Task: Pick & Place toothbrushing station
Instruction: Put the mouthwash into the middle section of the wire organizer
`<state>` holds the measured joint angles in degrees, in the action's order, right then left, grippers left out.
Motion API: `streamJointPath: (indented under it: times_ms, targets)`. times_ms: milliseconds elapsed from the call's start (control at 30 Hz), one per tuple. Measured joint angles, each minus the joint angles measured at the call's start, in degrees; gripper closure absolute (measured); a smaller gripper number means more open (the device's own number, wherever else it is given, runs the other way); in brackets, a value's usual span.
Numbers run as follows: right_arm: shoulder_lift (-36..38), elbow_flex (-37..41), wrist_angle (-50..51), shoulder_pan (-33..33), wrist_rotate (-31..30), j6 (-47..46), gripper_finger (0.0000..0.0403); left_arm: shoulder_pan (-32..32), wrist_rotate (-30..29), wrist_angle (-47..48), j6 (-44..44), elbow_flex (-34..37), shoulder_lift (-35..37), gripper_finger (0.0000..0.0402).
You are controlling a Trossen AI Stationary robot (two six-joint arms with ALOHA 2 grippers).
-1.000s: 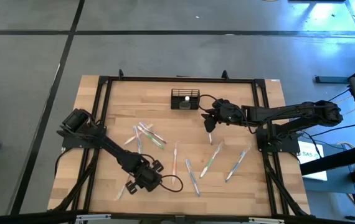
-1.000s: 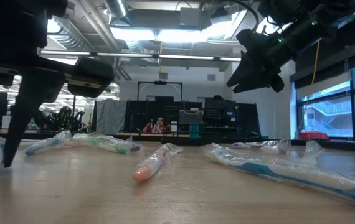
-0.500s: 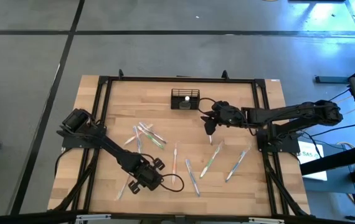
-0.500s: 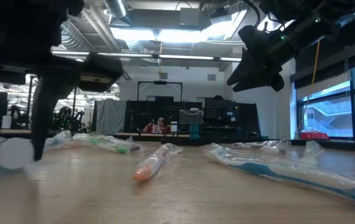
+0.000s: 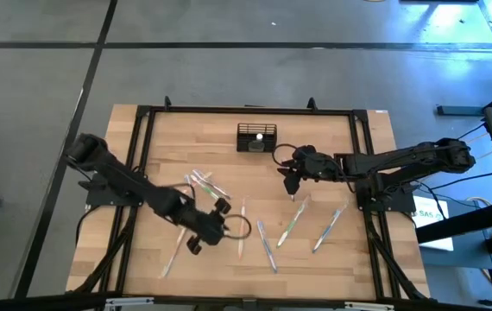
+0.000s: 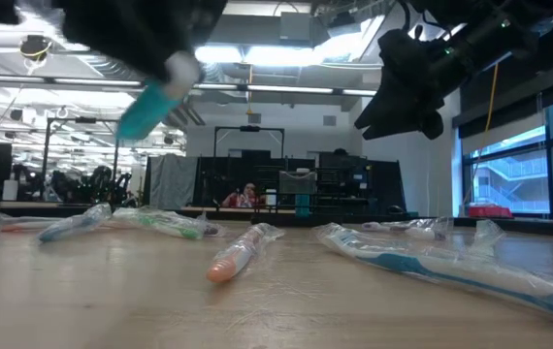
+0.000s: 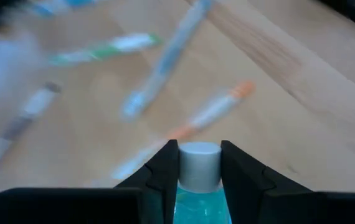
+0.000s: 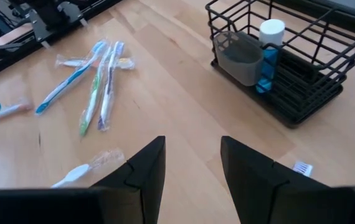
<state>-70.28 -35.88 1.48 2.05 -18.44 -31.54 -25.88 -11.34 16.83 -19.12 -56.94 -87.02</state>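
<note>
Caddy (image 8: 289,74) holds one teal tube (image 8: 268,56) (upright); left tool (image 7: 199,171) pinches another tube (image 7: 199,186); right tool (image 8: 190,168) spread.

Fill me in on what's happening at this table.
A two-armed robot is working over a wooden table strewn with wrapped toothbrushes. The left gripper is shut on a small teal tube with a white cap, held up off the table. The right gripper hangs open near the black wire caddy at the table's far edge; one teal tube already stands inside it.
</note>
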Motion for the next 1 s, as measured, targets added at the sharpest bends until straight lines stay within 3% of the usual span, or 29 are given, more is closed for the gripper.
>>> streamJointPath:
  times_ms: [233, 500, 833, 1000]
  targets:
    - [0.0, 0.0, 0.0, 0.1, -0.2, 0.7, 0.0245, 6.2, -0.6, -14.1, -7.8, 5.3, 7.1, 0.0311]
    - [0.0, 0.0, -0.2, 0.2, -0.2, 0.6, 0.0245, 16.3, 6.6, -28.3, -10.6, 10.5, 9.7, 0.0311]
    - [0.0, 0.0, -0.4, 0.2, -0.2, 0.7, 0.0245, 30.7, 17.4, -53.1, -7.5, 17.3, 9.7, 0.0311]
    - [0.0, 0.0, -0.4, 0.2, -0.2, 0.7, 0.0245, 36.2, 21.1, -59.1, -3.6, 19.2, 9.7, 0.0311]
